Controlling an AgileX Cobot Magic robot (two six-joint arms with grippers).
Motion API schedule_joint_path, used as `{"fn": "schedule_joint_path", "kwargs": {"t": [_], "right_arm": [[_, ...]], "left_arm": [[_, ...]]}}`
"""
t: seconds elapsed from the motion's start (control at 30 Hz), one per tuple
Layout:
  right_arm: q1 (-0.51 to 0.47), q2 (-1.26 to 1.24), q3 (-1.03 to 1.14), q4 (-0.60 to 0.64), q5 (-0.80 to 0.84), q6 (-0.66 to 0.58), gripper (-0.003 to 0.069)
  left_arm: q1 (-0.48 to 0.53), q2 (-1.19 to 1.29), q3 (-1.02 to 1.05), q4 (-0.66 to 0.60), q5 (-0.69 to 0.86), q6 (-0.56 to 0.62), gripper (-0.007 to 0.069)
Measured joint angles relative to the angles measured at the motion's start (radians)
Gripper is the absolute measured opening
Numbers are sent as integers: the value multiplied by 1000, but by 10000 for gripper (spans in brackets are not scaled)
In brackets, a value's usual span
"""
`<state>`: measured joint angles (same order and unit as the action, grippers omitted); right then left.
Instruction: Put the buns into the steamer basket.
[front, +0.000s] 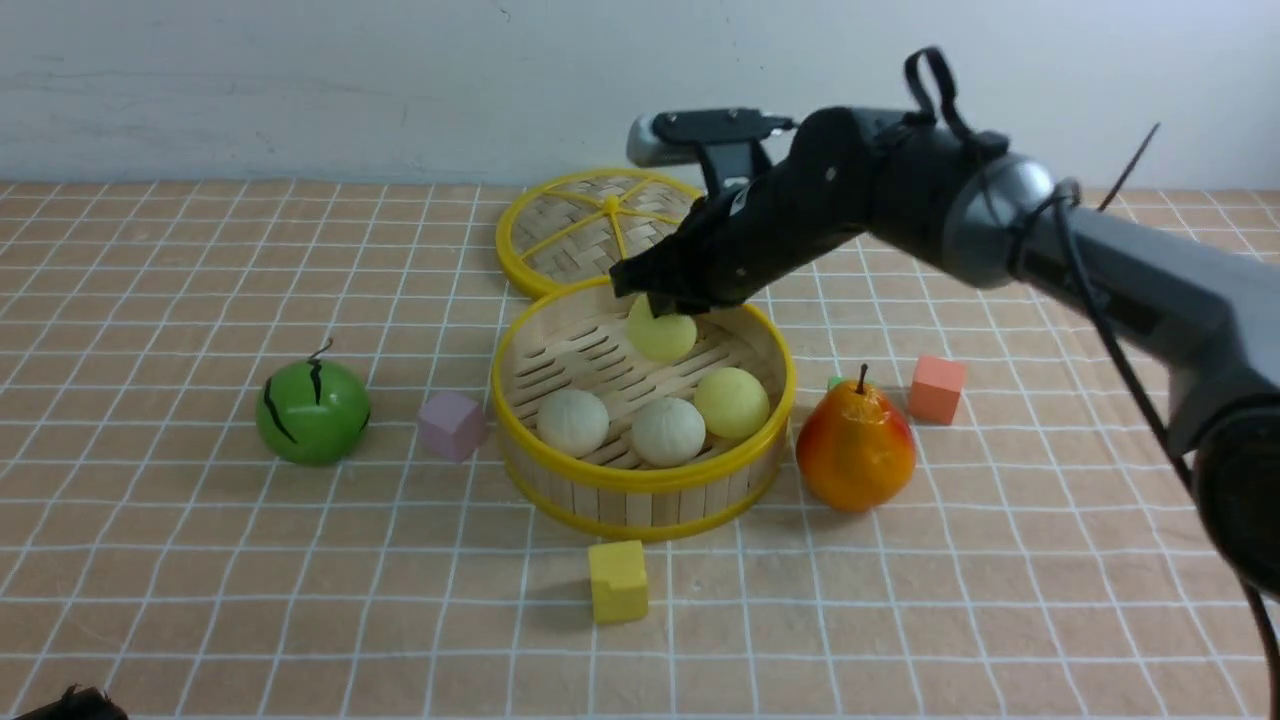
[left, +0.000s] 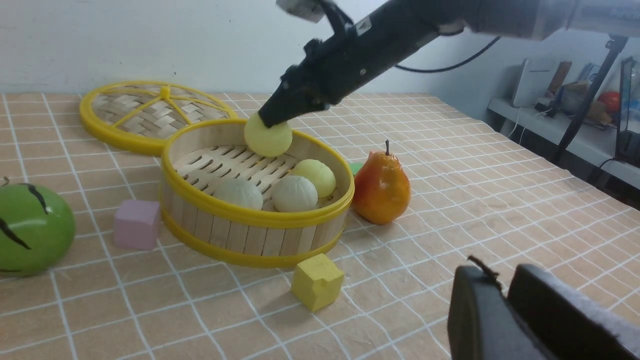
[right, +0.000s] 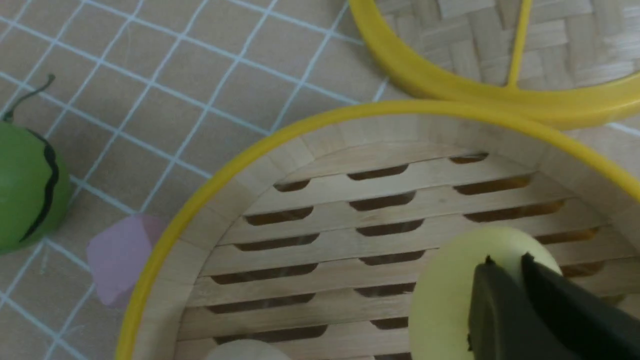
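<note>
The steamer basket (front: 640, 505) stands mid-table. Inside it lie two off-white buns (front: 573, 422) (front: 668, 431) and one pale yellow bun (front: 732, 402) near the front. My right gripper (front: 660, 305) reaches over the basket's far rim, shut on the second pale yellow bun (front: 661, 335), which it holds just above the slatted floor. In the right wrist view the fingers (right: 492, 300) pinch that bun (right: 445, 295). My left gripper (left: 502, 280) is slightly open and empty, low over the table's near side, away from the basket (left: 250, 220).
The woven lid (front: 600, 225) lies flat behind the basket. A green watermelon ball (front: 312, 412) and a pink cube (front: 452, 425) sit to the left. A yellow cube (front: 617, 580) is in front. A pear (front: 855, 448) and an orange cube (front: 937, 388) are on the right.
</note>
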<state>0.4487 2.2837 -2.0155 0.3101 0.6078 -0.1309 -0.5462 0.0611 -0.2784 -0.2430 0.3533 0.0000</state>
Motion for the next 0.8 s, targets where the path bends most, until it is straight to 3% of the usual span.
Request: {"fn": "schedule_joint_path", "kwargs": {"t": [0.17, 0.27, 0.37, 0.43, 0.57, 0.63, 0.67, 0.7, 0.8], "right_arm": [[12, 52, 1, -23, -36, 5, 253], [11, 24, 1, -28, -14, 16, 407], [11, -22, 2, -30, 46, 23, 470], [11, -125, 2, -46, 196, 43, 489], [11, -288, 1, -98, 403, 82, 409], [11, -411, -1, -122, 565, 103, 272], [11, -419, -1, -123, 574, 103, 260], [11, -489, 0, -133, 622, 119, 146], [11, -589, 33, -133, 639, 141, 6]], "left_arm": [[0, 0, 0, 0, 0, 0, 88], [0, 0, 0, 0, 0, 0, 88], [0, 0, 0, 0, 0, 0, 88], [0, 0, 0, 0, 0, 0, 88], [0, 0, 0, 0, 0, 0, 88], [0, 0, 0, 0, 0, 0, 88], [0, 0, 0, 0, 0, 0, 88], [0, 0, 0, 0, 0, 0, 88], [0, 0, 0, 0, 0, 0, 88]]}}
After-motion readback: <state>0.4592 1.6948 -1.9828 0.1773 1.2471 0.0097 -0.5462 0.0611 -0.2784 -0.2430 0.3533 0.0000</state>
